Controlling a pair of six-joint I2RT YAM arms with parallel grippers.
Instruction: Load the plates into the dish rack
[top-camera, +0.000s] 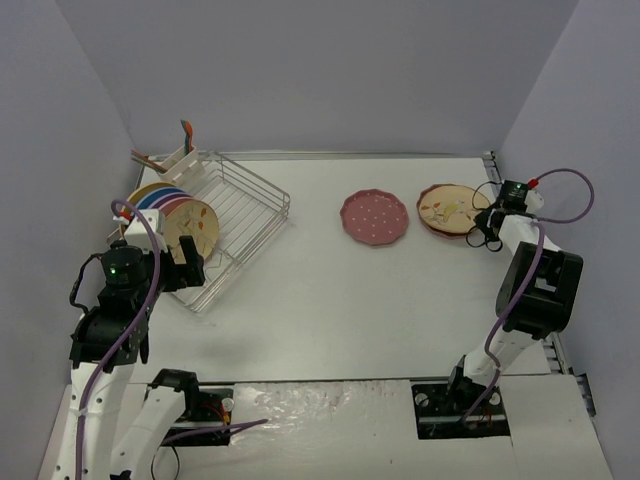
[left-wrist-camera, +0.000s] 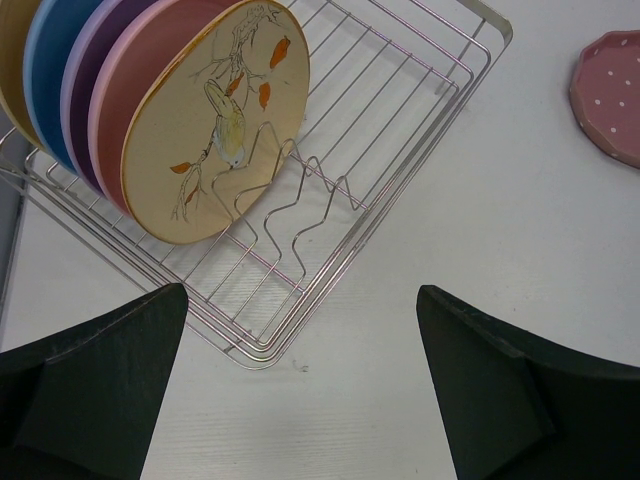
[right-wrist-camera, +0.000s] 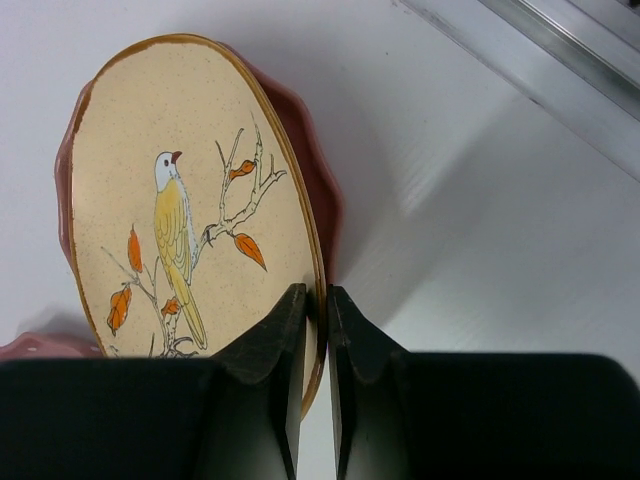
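Observation:
The silver wire dish rack (top-camera: 245, 215) stands at the back left with several plates upright in it: yellow, blue, purple, pink, and a cream bird-printed one (top-camera: 190, 228) in front, also in the left wrist view (left-wrist-camera: 215, 120). My left gripper (left-wrist-camera: 300, 380) is open and empty above the table by the rack's near corner (left-wrist-camera: 255, 350). A dark-pink white-dotted plate (top-camera: 374, 217) lies flat mid-table. My right gripper (right-wrist-camera: 317, 310) is shut on the rim of a second cream bird plate (right-wrist-camera: 180, 200), (top-camera: 447, 207), which rests on a dark-pink plate (right-wrist-camera: 310, 170).
A white utensil caddy (top-camera: 178, 160) with utensils is clipped at the rack's far corner. A metal rail (right-wrist-camera: 540, 60) runs along the table's right edge. Grey walls enclose the table on three sides.

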